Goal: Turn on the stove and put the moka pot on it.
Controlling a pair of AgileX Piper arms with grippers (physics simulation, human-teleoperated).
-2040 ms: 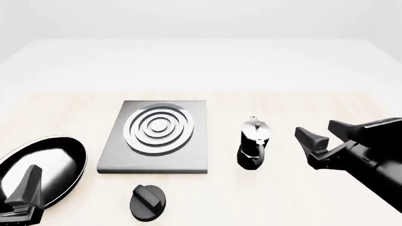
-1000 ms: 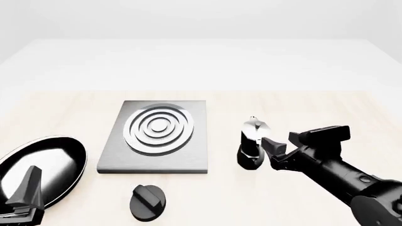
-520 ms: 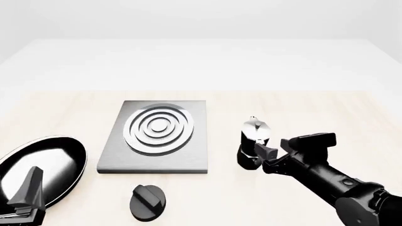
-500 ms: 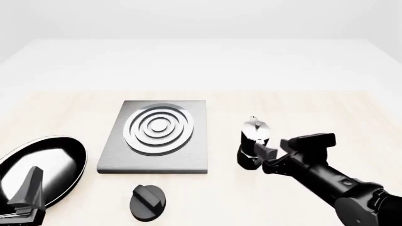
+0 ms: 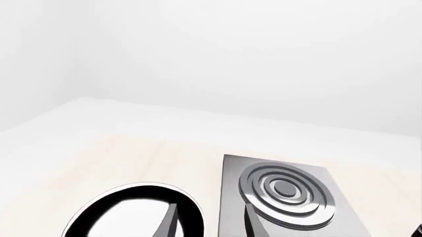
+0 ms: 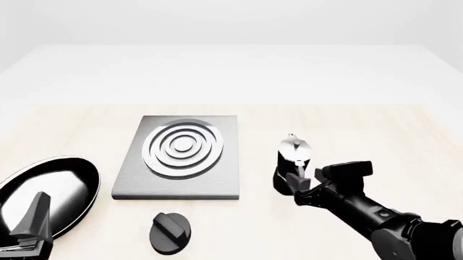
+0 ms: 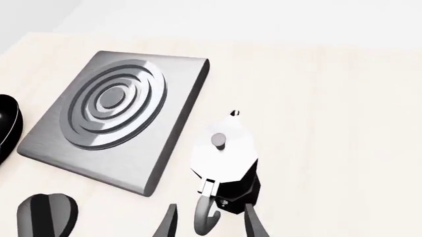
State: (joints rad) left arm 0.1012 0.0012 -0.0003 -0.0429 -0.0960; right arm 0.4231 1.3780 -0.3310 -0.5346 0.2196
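The stove (image 6: 181, 157) is a grey slab with pale rings, left of centre on the table. Its round black knob (image 6: 171, 232) lies apart, in front of it. The moka pot (image 6: 292, 162) stands upright on the table to the right of the stove. My right gripper (image 6: 305, 180) is open at the pot's near side. In the right wrist view its fingers (image 7: 252, 222) stand on either side of the pot's black handle (image 7: 205, 217), not closed on it. My left gripper (image 6: 32, 225) is open and empty over the frying pan's near edge.
A black frying pan (image 6: 47, 189) lies at the front left, left of the stove; it also shows in the left wrist view (image 5: 132, 212) beside the stove (image 5: 290, 197). The knob (image 7: 46, 215) and stove (image 7: 118, 113) show in the right wrist view.
My right gripper has moved left and down from the right side of the table to the moka pot's handle. The left arm, pot, stove and knob have not moved.
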